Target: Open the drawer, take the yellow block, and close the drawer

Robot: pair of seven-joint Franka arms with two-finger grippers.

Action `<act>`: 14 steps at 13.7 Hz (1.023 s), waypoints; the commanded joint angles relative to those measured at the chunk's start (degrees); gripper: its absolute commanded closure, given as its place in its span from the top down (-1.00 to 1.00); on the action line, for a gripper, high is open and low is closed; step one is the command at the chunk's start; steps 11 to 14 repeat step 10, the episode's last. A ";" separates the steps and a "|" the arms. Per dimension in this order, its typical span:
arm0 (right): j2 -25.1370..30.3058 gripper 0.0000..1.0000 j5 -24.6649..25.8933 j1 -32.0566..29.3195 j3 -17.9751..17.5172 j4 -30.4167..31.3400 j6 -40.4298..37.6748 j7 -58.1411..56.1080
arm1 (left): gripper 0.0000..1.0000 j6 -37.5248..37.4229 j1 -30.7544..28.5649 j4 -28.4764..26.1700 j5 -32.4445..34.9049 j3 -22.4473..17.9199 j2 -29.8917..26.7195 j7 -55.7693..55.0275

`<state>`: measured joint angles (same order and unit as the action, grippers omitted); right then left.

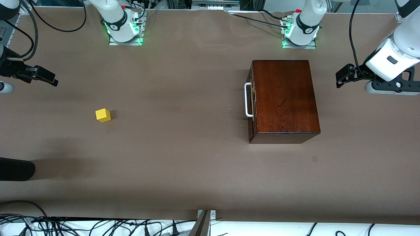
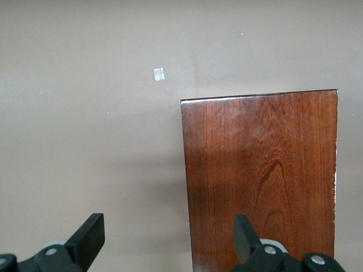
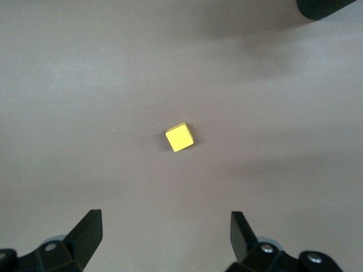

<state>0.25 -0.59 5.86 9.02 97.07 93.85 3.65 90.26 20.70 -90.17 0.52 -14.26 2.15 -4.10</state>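
The yellow block (image 1: 103,115) lies in the open on the brown table toward the right arm's end, and it shows as a small cube (image 3: 179,137) in the right wrist view. My right gripper (image 1: 49,78) (image 3: 165,224) hangs open above the table near that block, with nothing between its fingers. The drawer (image 1: 252,98) is pushed fully into the dark mahogany box (image 1: 285,95) (image 2: 261,181). Its white bar handle (image 1: 247,100) faces the right arm's end. My left gripper (image 1: 341,78) (image 2: 168,226) is open and empty, up over the box's edge at the left arm's end.
A rounded black object (image 1: 16,168) (image 3: 326,7) reaches in at the table's edge, nearer the front camera than the block. A small pale patch (image 2: 159,74) marks the table near the box. Cables run along the front edge.
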 commanded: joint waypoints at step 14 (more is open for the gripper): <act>-1.22 1.00 0.67 -0.67 -0.32 -0.21 -0.77 1.01 | 1.00 0.62 -0.57 -1.15 0.54 0.38 -1.63 0.93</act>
